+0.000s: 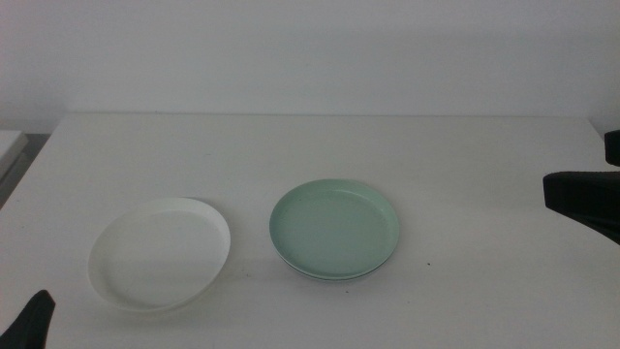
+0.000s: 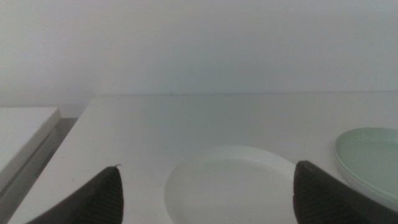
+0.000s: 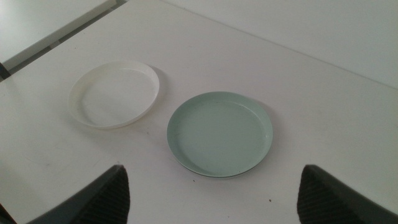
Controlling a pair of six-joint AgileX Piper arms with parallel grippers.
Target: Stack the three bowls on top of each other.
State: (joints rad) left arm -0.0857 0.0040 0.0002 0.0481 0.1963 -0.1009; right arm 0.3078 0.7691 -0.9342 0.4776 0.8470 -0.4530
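Observation:
The white bowl [image 1: 160, 254] lies upright at the front left of the table. To its right the pale mint green bowl [image 1: 334, 228] sits nested on another bowl; only that lower bowl's pale grey rim [image 1: 334, 279] peeks out at the front. My left gripper [image 1: 34, 322] waits at the bottom left corner, open and empty, just in front of the white bowl [image 2: 227, 183]. At the right edge my right gripper [image 1: 586, 184] hovers open and empty, apart from the green bowl [image 3: 217, 134]. The white bowl [image 3: 115, 93] lies beyond the green one in the right wrist view.
A lower white surface [image 1: 10, 145] adjoins the table's left edge across a dark gap. A pale wall rises behind the table's far edge. A small dark speck [image 1: 427, 264] marks the tabletop to the right of the stacked bowls.

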